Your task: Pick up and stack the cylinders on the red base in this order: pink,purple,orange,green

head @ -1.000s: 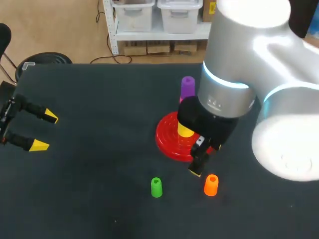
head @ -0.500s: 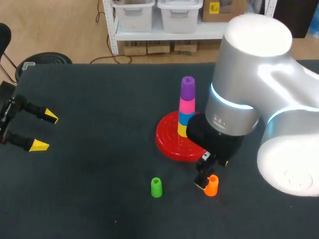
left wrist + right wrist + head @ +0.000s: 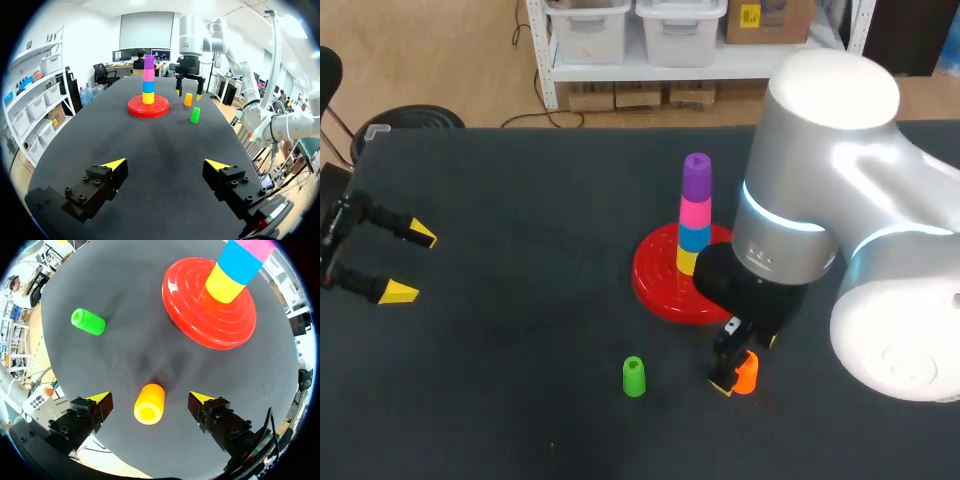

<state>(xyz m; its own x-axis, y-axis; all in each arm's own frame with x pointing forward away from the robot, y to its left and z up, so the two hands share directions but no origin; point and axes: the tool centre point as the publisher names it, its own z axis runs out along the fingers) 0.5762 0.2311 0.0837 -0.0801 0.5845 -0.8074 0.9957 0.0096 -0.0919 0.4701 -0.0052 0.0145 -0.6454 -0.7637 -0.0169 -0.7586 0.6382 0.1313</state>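
Lower right of centre in the head view, the right gripper (image 3: 150, 398) hung over the orange cylinder (image 3: 747, 372), its fingers spread wide on either side and not touching it. The red base (image 3: 655, 285) sat at centre, carrying yellow, blue, pink and purple pieces. The green cylinder (image 3: 634, 376) stood at lower centre. The left gripper (image 3: 408, 264) sat open at the left edge. A good grasp would need the fingers centred, lowered and closed squarely.

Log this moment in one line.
right tool open around orange cylinder | left tool open, far left | purple cylinder tops stack on red base | green cylinder on table
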